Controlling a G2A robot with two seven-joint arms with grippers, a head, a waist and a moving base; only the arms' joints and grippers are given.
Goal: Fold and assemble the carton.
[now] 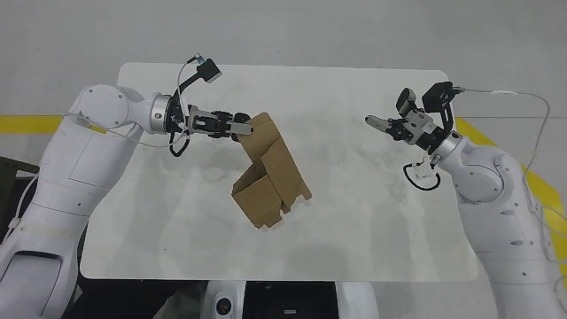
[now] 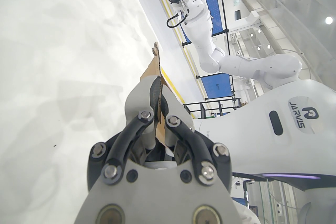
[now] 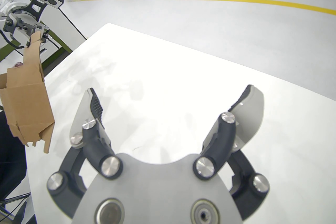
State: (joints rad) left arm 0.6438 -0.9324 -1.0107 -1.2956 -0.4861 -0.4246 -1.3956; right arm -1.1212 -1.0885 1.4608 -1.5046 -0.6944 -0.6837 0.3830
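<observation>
Left pincer (image 2: 158, 93) is clamped tight on the carton (image 1: 270, 173), gripping its upper flap (image 2: 158, 70); right pincer (image 1: 379, 124) hangs wide open, empty, well apart. Over the table (image 1: 381, 230) middle, the half-formed carton tilts from that one hold. Danger, I'd say: a sideways tug creases or tears that thin flap, or it slips free and the carton drops.

Tabletop (image 1: 372, 213) lies open between carton (image 1: 266, 177) and right hand (image 3: 170, 92); carton seemingly blocks centre-left.

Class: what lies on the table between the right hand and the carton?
Nothing: the top view shows only bare white table between the open right hand and the carton.
</observation>
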